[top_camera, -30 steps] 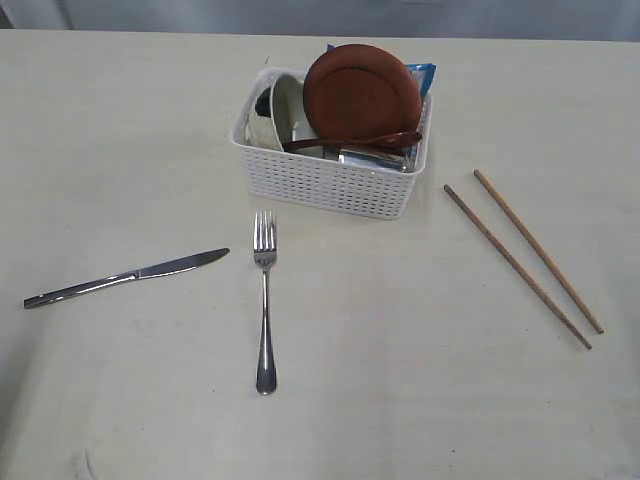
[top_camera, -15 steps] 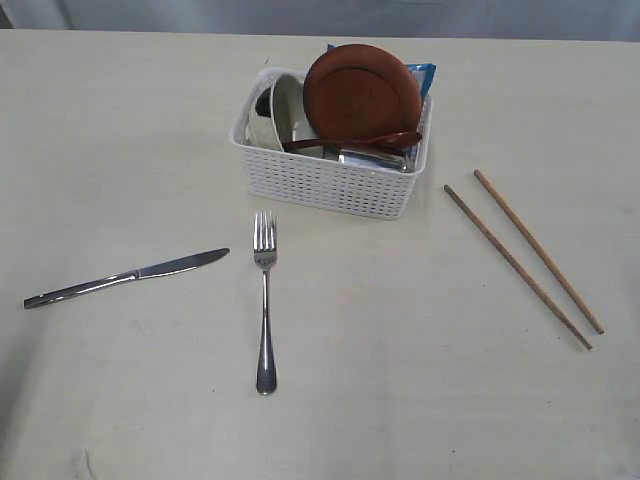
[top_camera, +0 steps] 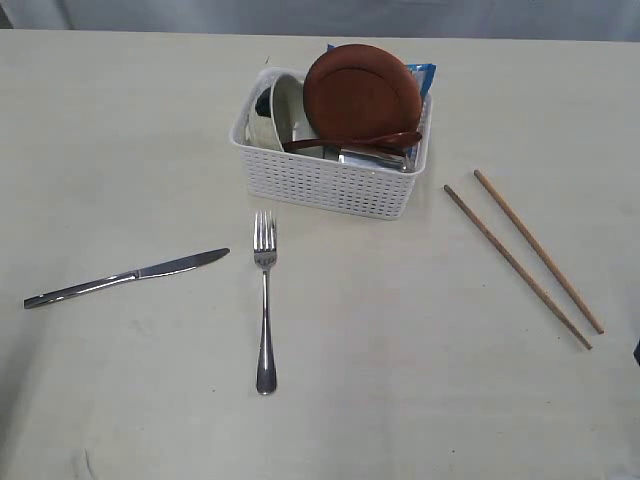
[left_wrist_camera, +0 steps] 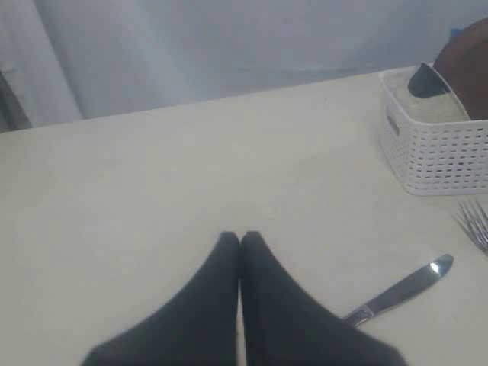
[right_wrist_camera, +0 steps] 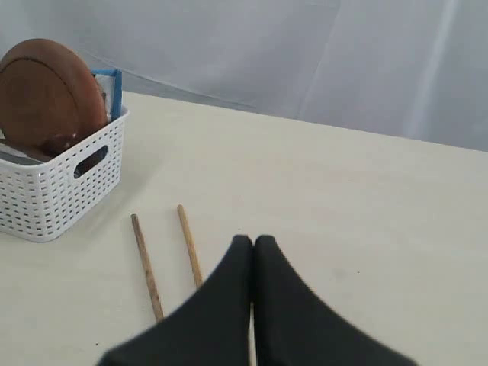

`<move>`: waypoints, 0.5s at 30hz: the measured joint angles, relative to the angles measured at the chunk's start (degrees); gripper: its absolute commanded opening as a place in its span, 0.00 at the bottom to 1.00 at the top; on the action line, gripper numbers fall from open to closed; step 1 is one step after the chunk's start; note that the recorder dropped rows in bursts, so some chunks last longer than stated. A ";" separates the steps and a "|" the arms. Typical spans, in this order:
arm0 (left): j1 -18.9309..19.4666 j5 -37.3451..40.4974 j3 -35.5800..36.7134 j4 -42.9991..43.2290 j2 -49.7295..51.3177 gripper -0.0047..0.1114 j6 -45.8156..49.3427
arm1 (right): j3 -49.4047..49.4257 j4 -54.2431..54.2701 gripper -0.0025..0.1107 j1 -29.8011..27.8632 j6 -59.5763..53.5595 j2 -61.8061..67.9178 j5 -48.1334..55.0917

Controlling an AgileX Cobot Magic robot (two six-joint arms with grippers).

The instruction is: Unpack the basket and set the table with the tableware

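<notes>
I see the white basket (top_camera: 330, 185) standing at the far middle of the table (top_camera: 420, 400). Inside it, the reddish-brown plate (top_camera: 362, 95) stands on its edge at the right end. The cream bowl (top_camera: 278, 112) lies on its side at the left end, with its mouth turned toward the plate. The wooden spoon (top_camera: 355, 142) lies across the contents, just in front of the plate. Under the spoon there is a steel object (top_camera: 372, 158), but I cannot tell what it is. A blue snack bag (top_camera: 425, 74) shows behind the plate, at the far right corner of the basket.

The fork (top_camera: 264, 300) lies on the table in front of the basket, with its tines pointing at the near wall, near it but not touching. The knife (top_camera: 125, 277) lies to the left of the fork, with its tip toward the fork and apart from it. The two chopsticks (top_camera: 518, 265) lie to the right of the basket, side by side and nearly parallel, running diagonally toward me.

The left gripper (left_wrist_camera: 240, 238) has its jaws pressed together and holds nothing. It is over bare table, with the knife blade near it. The right gripper (right_wrist_camera: 252, 240) is also closed and empty, just beside the ends of the chopsticks.
</notes>
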 measured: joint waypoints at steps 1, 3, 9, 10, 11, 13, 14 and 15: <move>0.00 0.00 0.00 0.00 0.00 0.04 0.00 | 0.00 0.00 0.02 0.00 0.00 0.00 0.13; 0.00 0.00 0.00 0.00 0.00 0.04 0.00 | 0.00 0.00 0.02 0.00 0.00 0.00 0.24; 0.00 0.00 0.00 0.00 0.00 0.04 0.00 | 0.00 0.00 0.02 0.00 0.00 0.00 0.33; 0.00 0.00 0.00 0.00 0.00 0.04 0.00 | 0.00 0.00 0.02 0.00 0.00 0.00 0.37; 0.00 0.00 0.00 0.00 0.00 0.04 0.00 | 0.00 0.00 0.02 0.00 0.00 0.00 0.37; 0.00 0.00 0.00 0.00 0.00 0.04 0.00 | 0.00 0.00 0.02 0.00 0.00 0.00 0.37; 0.00 0.00 0.00 0.00 0.00 0.04 0.00 | 0.00 0.35 0.02 0.00 0.00 0.00 0.46; 0.00 0.00 0.00 0.00 0.00 0.04 0.00 | 0.00 0.35 0.02 0.00 0.00 0.00 0.46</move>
